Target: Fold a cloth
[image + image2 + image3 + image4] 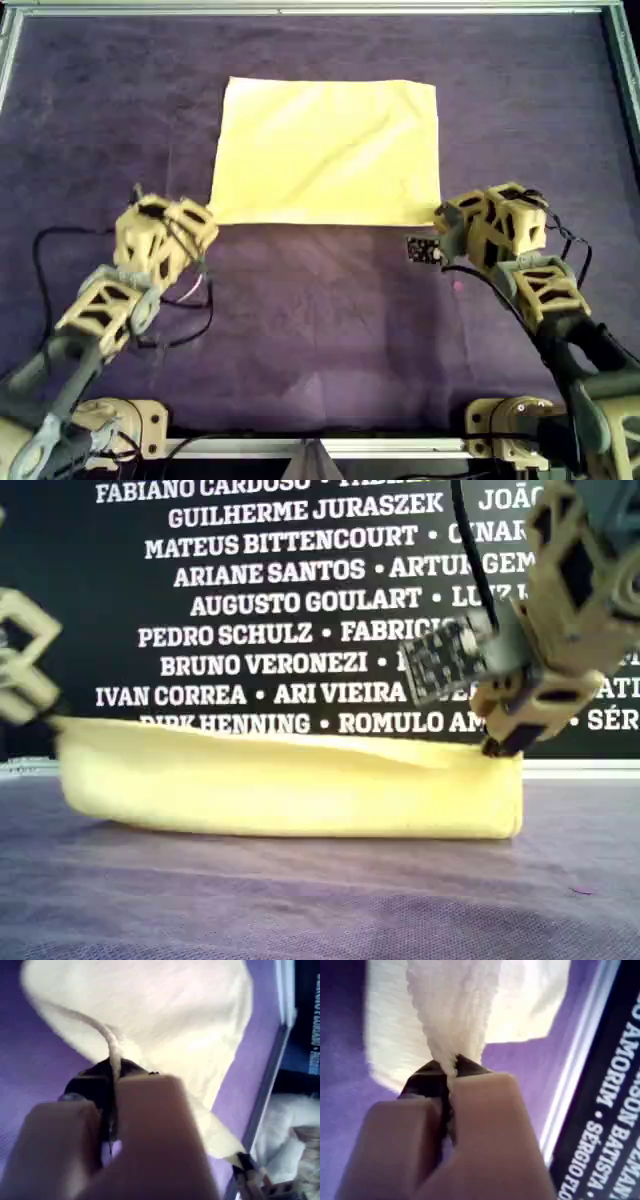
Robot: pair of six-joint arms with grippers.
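The pale yellow cloth (325, 150) lies on the purple mat (320, 330), in the far half of the overhead view. My left gripper (205, 215) is shut on its near corner at the overhead view's left; the left wrist view shows the fabric (165, 1020) pinched between the closed jaws (112, 1077). At the overhead view's right, my right gripper (440, 215) is shut on the other near corner, and the cloth (450, 1015) bunches into its jaws (449, 1067). In the exterior view the cloth (290, 785) rises from the mat to the right gripper (500, 745).
A metal frame (300, 8) runs along the mat's far edge, with side rails at both edges of the overhead view. The arm bases (510, 420) stand at the near edge. A black banner with white names (280, 600) hangs behind the table.
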